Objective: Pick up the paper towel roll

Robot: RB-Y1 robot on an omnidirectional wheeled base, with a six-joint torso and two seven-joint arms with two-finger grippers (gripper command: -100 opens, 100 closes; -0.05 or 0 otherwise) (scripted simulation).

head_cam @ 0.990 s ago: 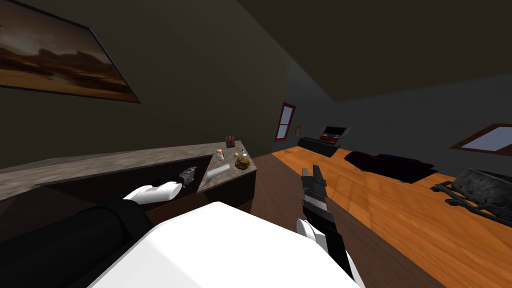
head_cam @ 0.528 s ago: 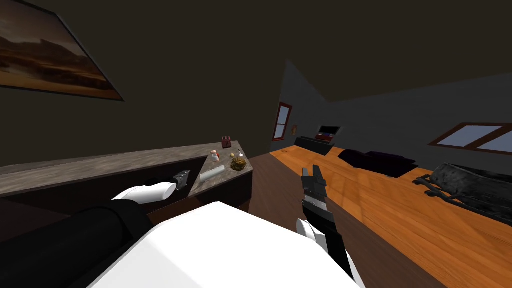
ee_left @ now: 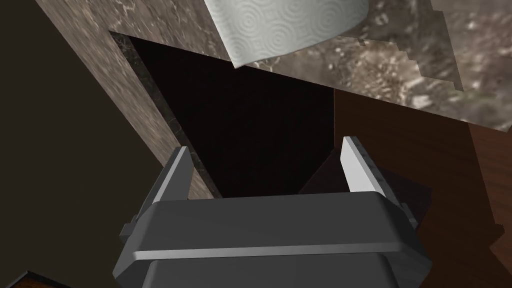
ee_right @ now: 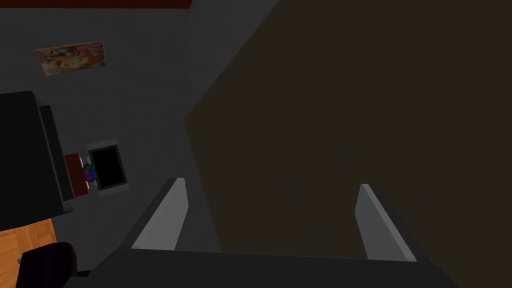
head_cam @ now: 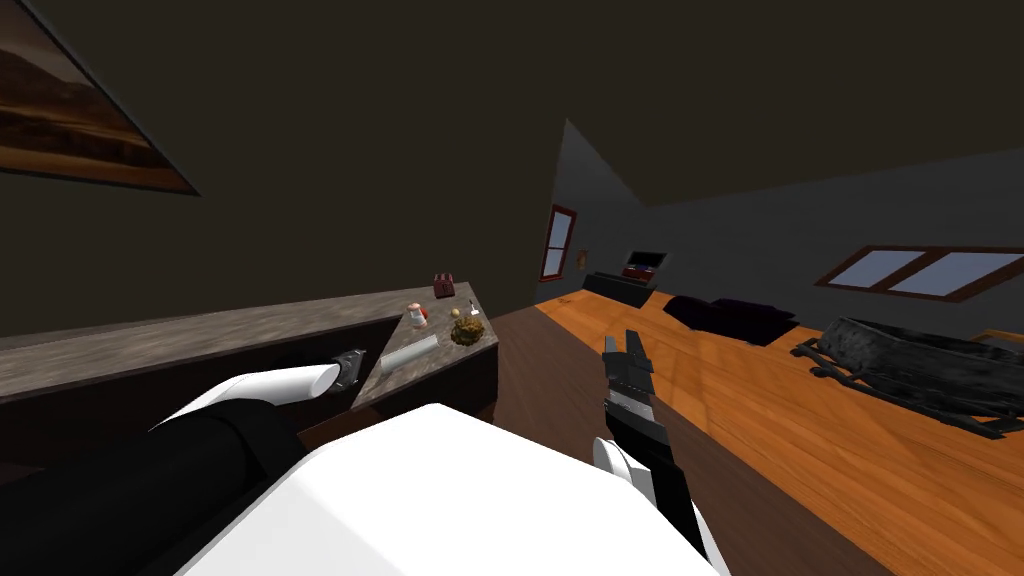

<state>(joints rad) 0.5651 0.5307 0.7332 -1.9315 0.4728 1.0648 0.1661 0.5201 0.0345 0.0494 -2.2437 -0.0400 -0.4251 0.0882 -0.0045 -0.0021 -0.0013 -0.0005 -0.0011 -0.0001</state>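
The paper towel roll (head_cam: 408, 352) lies on its side on the mottled stone counter (head_cam: 200, 335), pale grey with a swirl embossing (ee_left: 290, 27). My left gripper (head_cam: 350, 366) hangs open just short of the roll's near end, over the dark gap beside the counter. In the left wrist view its fingers (ee_left: 352, 167) stand apart with nothing between them (ee_left: 262, 170), and the roll sits ahead of the fingertips. My right gripper (head_cam: 622, 347) is raised over the floor, open and empty (ee_right: 270, 220).
Beyond the roll the counter holds a small pink-white jar (head_cam: 417, 315), a brown lumpy object (head_cam: 467, 330) and a dark red toaster-like box (head_cam: 444, 286). Orange wood floor (head_cam: 800, 430) spreads to the right, with dark furniture (head_cam: 730, 315) and a black bench (head_cam: 910, 370).
My head view has swung, so the counter and room slide left in the picture. The left forearm and gripper have shifted left in the picture too, staying close to the roll. The right arm holds still.
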